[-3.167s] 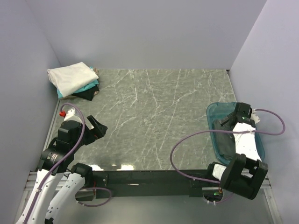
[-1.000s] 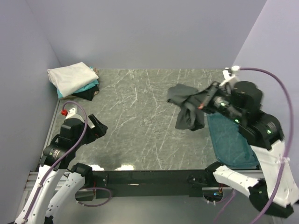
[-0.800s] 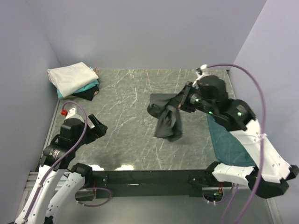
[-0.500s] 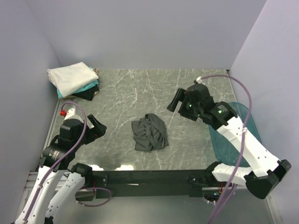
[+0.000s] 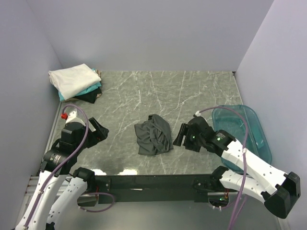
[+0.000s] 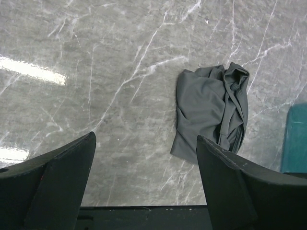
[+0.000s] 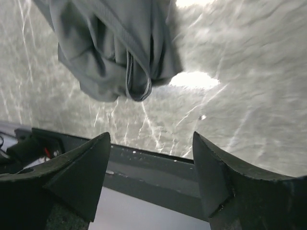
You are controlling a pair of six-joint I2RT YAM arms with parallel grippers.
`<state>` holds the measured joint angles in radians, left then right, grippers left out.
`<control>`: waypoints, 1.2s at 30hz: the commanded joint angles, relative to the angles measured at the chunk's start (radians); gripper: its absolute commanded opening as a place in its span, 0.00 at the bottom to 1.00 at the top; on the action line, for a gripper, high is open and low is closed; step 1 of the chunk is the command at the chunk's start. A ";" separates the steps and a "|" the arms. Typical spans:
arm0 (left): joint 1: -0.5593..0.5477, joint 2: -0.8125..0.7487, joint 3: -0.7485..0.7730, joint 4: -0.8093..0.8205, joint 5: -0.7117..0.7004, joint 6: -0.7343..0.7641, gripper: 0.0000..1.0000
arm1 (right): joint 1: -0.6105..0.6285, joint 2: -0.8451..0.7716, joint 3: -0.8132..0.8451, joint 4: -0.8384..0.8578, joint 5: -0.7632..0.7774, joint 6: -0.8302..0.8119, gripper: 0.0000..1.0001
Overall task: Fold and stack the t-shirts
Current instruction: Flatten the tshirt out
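Observation:
A dark charcoal-grey t-shirt (image 5: pixel 153 135) lies crumpled in a heap on the marble table, a little toward the near edge. It also shows in the left wrist view (image 6: pixel 211 112) and the right wrist view (image 7: pixel 110 43). My right gripper (image 5: pixel 180 135) (image 7: pixel 151 135) is open and empty, just right of the heap and apart from it. My left gripper (image 5: pixel 98 130) (image 6: pixel 145 139) is open and empty, well to the left of the heap. At the back left corner sits a folded stack: a white shirt (image 5: pixel 72 79) on top, a teal one (image 5: pixel 90 88) under it, a black one (image 5: pixel 88 97) at the bottom.
A translucent blue plastic tub (image 5: pixel 240 117) stands at the right edge of the table, behind my right arm; its corner shows in the left wrist view (image 6: pixel 295 139). Purple walls close in the left, back and right sides. A dark rail runs along the near edge (image 5: pixel 153 181).
My right gripper carried the charcoal shirt leftward from the tub, opened and let it drop onto the table, then swung down toward the near edge. The left arm barely moved.

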<state>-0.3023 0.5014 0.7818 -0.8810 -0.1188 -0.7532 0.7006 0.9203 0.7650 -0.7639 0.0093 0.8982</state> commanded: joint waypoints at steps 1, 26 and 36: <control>0.003 0.022 0.011 0.037 0.033 0.015 0.91 | 0.040 -0.018 -0.053 0.146 -0.049 0.073 0.75; 0.003 0.025 0.013 0.020 -0.002 0.000 0.91 | 0.111 0.515 0.120 0.293 -0.155 -0.041 0.41; 0.003 0.092 0.008 0.056 0.080 0.051 0.80 | 0.083 0.390 0.382 -0.019 -0.046 -0.103 0.00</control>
<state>-0.3023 0.5835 0.7818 -0.8715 -0.0742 -0.7341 0.8120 1.4265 0.9977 -0.6342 -0.1055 0.8383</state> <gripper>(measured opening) 0.806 0.008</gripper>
